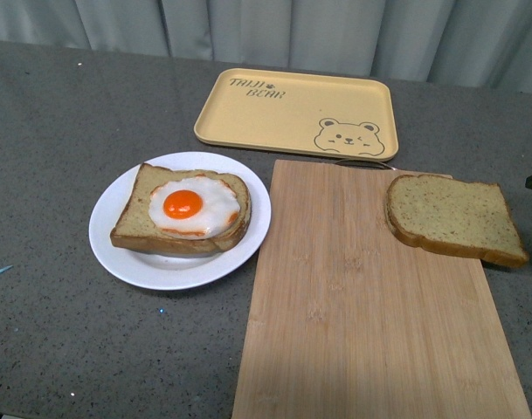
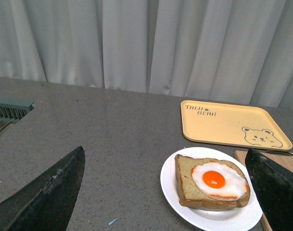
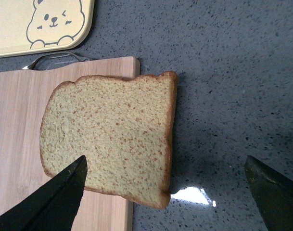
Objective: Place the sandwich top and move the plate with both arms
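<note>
The sandwich top, a plain speckled bread slice, lies on the right edge of the wooden cutting board, overhanging it. In the right wrist view the slice sits below my open right gripper, one finger over its corner. The white plate holds a bread slice with a fried egg. In the left wrist view the plate and egg bread lie between the fingers of my open left gripper. Only the right gripper's tip shows in the front view.
A yellow bear-print tray lies behind the board and plate, also in the left wrist view. A metal handle sticks out at the board's far edge. Grey curtains hang behind the grey table. A grille sits at the far left.
</note>
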